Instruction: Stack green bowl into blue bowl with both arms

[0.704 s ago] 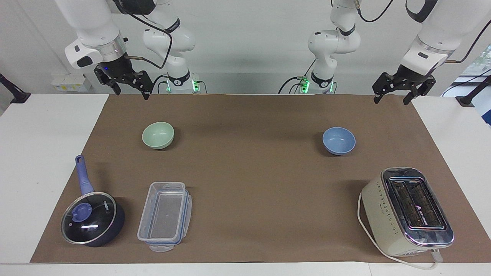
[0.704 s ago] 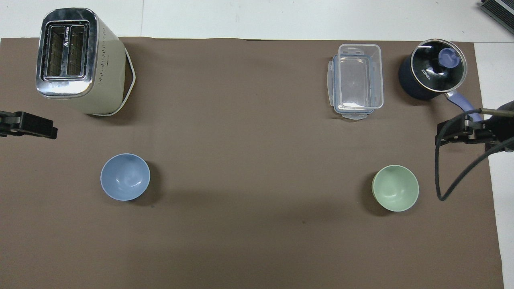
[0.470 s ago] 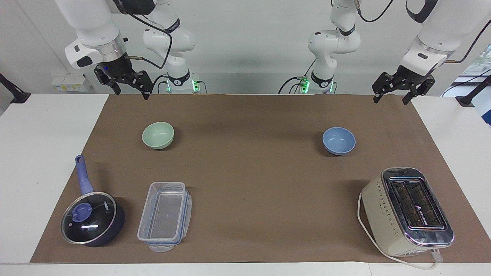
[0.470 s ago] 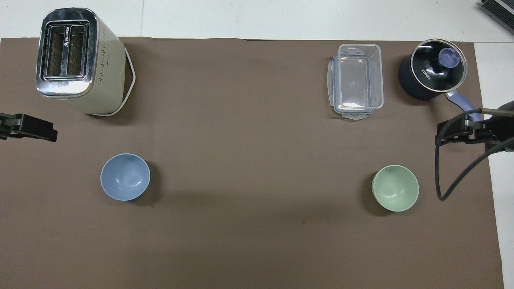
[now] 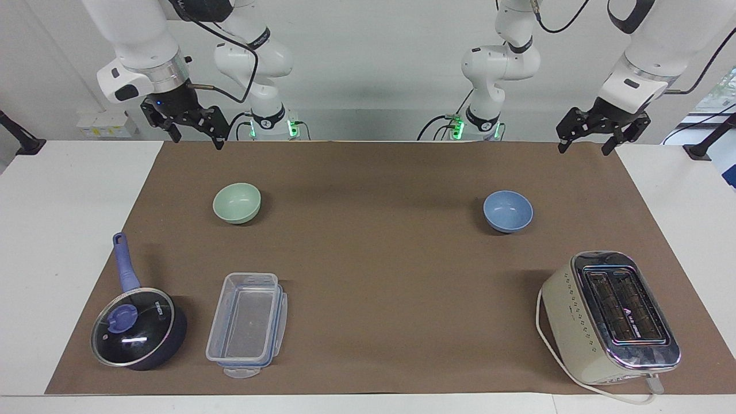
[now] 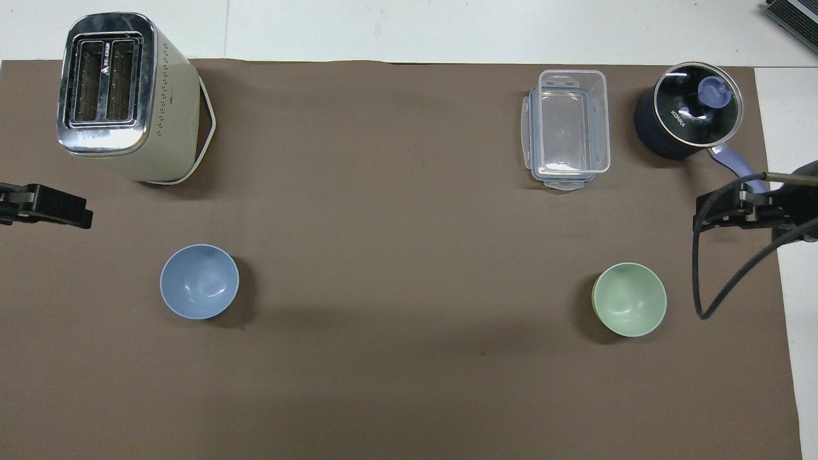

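The green bowl (image 5: pixel 237 202) sits upright on the brown mat toward the right arm's end, and also shows in the overhead view (image 6: pixel 629 299). The blue bowl (image 5: pixel 508 211) sits upright toward the left arm's end, and shows from overhead too (image 6: pixel 199 281). Both are empty and far apart. My right gripper (image 5: pixel 197 141) is open and empty, raised over the mat's edge by the robots, apart from the green bowl. My left gripper (image 5: pixel 582 149) is open and empty, raised over the mat's corner at its own end, apart from the blue bowl.
A cream toaster (image 5: pixel 610 316) stands farther from the robots than the blue bowl. A clear plastic container (image 5: pixel 247 325) and a dark lidded saucepan (image 5: pixel 135 330) with a blue handle lie farther out than the green bowl. A brown mat (image 5: pixel 374 259) covers the table.
My left gripper has shifted slightly; the right gripper and both bowls have not moved.
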`<move>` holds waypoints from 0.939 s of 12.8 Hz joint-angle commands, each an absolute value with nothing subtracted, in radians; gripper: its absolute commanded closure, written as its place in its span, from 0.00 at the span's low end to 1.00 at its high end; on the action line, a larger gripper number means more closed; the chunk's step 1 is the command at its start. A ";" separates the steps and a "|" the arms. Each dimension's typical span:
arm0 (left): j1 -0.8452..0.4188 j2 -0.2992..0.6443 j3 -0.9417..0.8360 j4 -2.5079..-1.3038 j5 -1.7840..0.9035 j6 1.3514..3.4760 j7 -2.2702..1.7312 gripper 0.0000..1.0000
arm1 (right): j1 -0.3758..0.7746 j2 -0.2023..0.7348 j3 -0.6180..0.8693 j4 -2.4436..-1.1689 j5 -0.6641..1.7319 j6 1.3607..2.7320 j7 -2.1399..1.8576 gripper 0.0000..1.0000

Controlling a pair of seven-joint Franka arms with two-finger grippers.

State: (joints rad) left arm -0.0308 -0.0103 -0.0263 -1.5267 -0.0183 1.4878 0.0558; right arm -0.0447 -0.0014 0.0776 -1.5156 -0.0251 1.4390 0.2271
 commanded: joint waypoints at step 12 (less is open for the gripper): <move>-0.026 -0.052 -0.026 -1.578 -0.005 1.465 0.058 0.00 | -0.055 -0.012 0.077 -1.523 -0.020 1.454 0.206 0.00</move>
State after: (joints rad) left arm -0.0306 -0.0212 -0.0242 -1.5411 -0.0183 1.4601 0.0554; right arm -0.0452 -0.0014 0.0760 -1.5156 -0.0251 1.4390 0.2270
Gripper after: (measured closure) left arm 0.000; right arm 0.000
